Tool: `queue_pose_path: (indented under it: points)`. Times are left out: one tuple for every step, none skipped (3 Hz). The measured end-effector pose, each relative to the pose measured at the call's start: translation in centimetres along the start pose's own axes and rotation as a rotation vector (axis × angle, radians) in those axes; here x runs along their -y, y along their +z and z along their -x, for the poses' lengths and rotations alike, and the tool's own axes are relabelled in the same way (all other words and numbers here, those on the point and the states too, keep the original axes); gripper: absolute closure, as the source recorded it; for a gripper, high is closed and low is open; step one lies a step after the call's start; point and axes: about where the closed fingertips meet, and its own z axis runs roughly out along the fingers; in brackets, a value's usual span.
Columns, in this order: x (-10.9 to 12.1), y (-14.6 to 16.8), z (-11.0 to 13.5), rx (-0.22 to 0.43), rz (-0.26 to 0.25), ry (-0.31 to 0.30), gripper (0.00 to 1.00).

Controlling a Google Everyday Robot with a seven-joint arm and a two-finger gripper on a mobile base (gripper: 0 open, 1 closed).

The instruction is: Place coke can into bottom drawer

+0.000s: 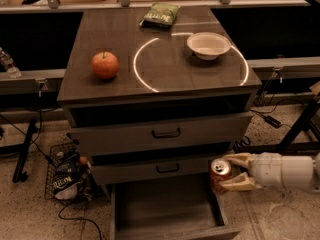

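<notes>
The coke can (219,173), red with a silver top, is held upright in my gripper (227,172), whose two pale fingers are closed around it. The arm comes in from the right edge. The can hangs by the right side of the cabinet, level with the middle drawer and just above the right rim of the bottom drawer (165,209). That drawer is pulled open and shows a plain grey inside with nothing in it.
On the cabinet top lie a red-orange apple (105,65), a white bowl (208,45) and a green snack bag (160,15). Two upper drawers with black handles (166,133) stand slightly out. A wire basket with bags (65,176) and cables sit on the floor at left.
</notes>
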Motion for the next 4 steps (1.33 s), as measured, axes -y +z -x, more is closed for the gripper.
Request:
queue_pose_path:
  points:
    - [-1.6, 5.4, -3.5, 0.025, 0.014, 0.008, 1.00]
    - [-2.8, 10.9, -6.5, 0.053, 0.040, 0.003, 1.00]
    - [-5.1, 17.0, -9.4, 0.086, 0.093, 0.020, 1.00]
    - [-5.1, 17.0, -9.4, 0.086, 0.093, 0.020, 1.00]
